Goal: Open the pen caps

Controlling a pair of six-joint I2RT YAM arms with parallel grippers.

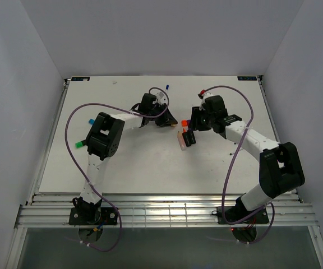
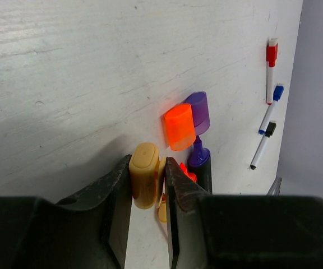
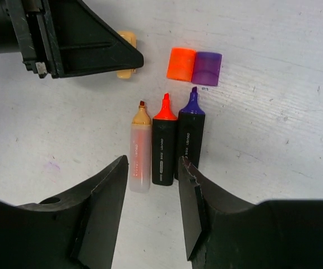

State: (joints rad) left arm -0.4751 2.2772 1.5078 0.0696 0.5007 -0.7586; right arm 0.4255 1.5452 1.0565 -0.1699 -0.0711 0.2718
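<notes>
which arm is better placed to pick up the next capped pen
Right, probably. The right gripper is open and empty, hovering over the three uncapped markers. The left gripper is shut on a tan cap and would have to set it down first.

Two caps [image 3: 181, 64] beyond three markers [image 3: 164, 148]
</notes>
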